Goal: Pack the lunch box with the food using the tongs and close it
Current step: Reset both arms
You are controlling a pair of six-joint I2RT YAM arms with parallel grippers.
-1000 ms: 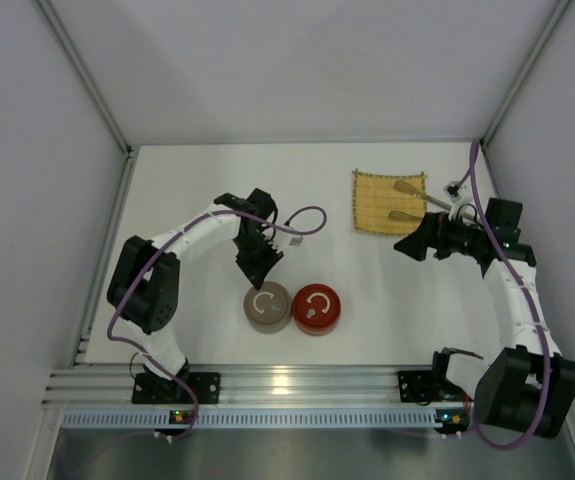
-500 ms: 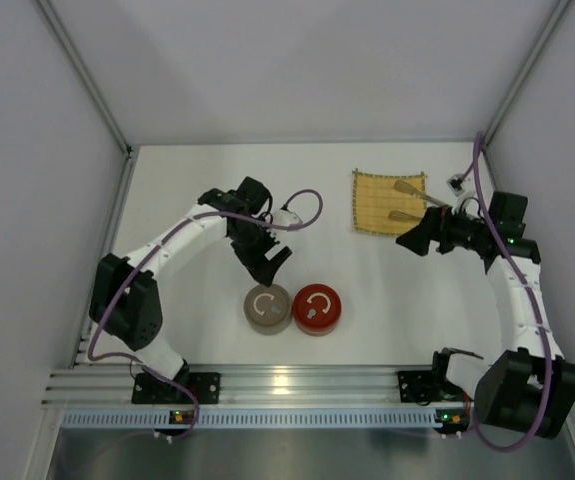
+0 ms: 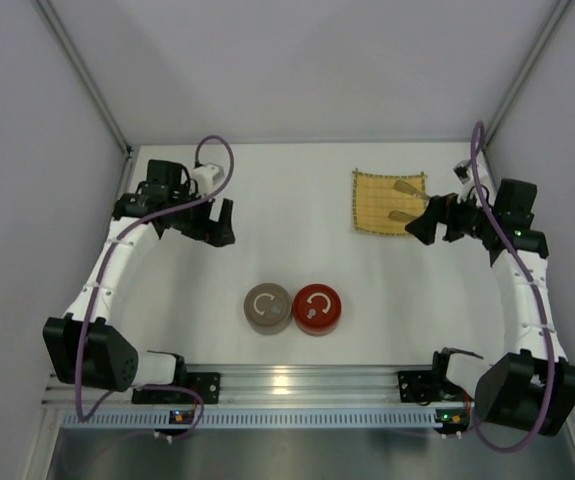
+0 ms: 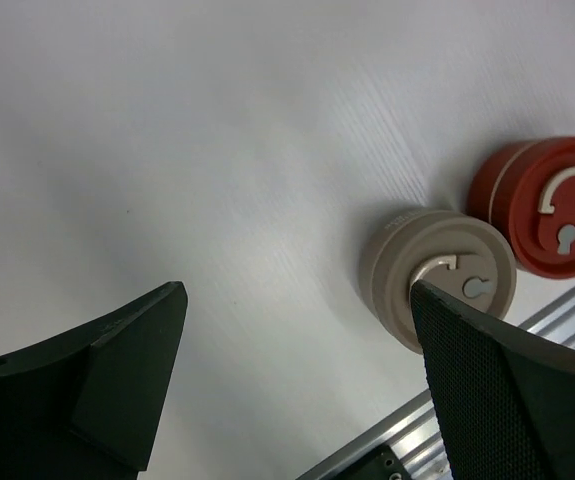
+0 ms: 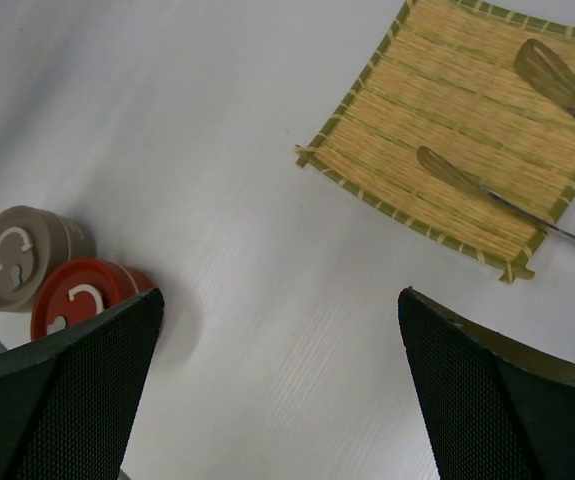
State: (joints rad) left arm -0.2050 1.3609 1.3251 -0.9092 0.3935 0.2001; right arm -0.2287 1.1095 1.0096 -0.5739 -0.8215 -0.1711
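Nearest the arm bases: beige lunch-box container (image 3: 268, 307) and red lunch-box container (image 3: 316, 309), just beside each other, both lidded. No food shows in any view; judged packed inside. Mid-table: left gripper (image 3: 217, 224), fingers spread, empty, well apart from the containers. Right gripper (image 3: 419, 225), fingers spread, empty, just beside the yellow mat (image 3: 372, 205). Farthest: tongs (image 3: 404, 187), flat tips on the mat. Step judged: parking clear, best done high, away from lids and tongs. The left wrist view alone shows the lid emblems large. The right wrist view alone shows the tips plainly.
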